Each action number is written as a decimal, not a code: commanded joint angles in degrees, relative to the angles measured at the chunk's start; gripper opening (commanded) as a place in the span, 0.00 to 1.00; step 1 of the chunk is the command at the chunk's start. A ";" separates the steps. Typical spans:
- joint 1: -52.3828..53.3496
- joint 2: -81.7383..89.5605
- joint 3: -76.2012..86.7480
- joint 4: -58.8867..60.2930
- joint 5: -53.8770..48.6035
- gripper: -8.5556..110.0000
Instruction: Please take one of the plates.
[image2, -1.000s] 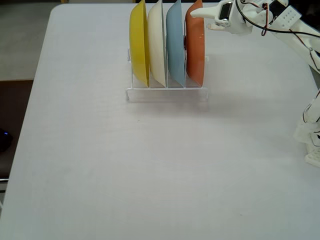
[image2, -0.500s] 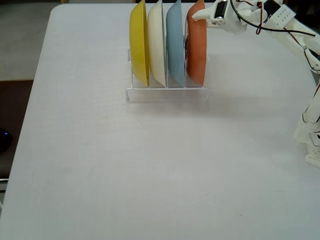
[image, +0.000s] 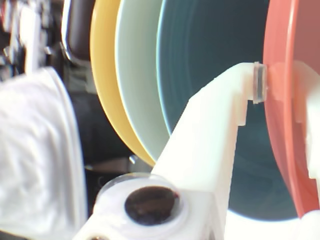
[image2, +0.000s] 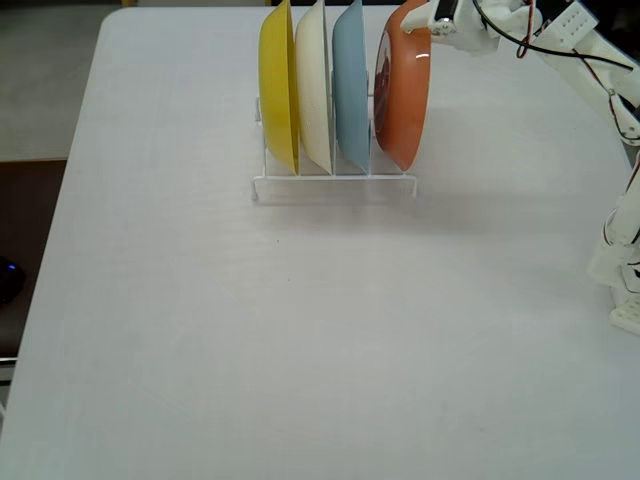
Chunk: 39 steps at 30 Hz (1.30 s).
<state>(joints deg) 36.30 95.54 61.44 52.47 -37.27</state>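
The orange plate (image2: 402, 90) stands on edge in the rightmost slot of the clear rack (image2: 335, 182), with its top tilted to the right, away from the other plates. My gripper (image2: 414, 18) is shut on its upper rim. In the wrist view the orange plate (image: 281, 150) fills the right side, and my gripper (image: 281, 85) pinches its rim between a white finger (image: 210, 145) on the left and the other finger at the right edge.
Three more plates stand on edge in the rack: yellow (image2: 278, 85), cream (image2: 313, 85) and light blue (image2: 350, 85). The light blue plate (image: 215, 45) is close beside the left finger. The white arm (image2: 600, 70) reaches in from the right, above its base (image2: 625, 280).
The gripper has closed on the orange plate's top rim and drawn it up and to the right, so the plate now leans away from the light blue one.
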 joint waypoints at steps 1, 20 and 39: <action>1.76 3.34 -5.71 0.53 0.70 0.07; 3.43 9.23 -15.29 4.83 11.25 0.07; -0.62 19.25 -18.02 15.21 23.12 0.07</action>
<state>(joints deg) 37.71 108.81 47.46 67.41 -16.52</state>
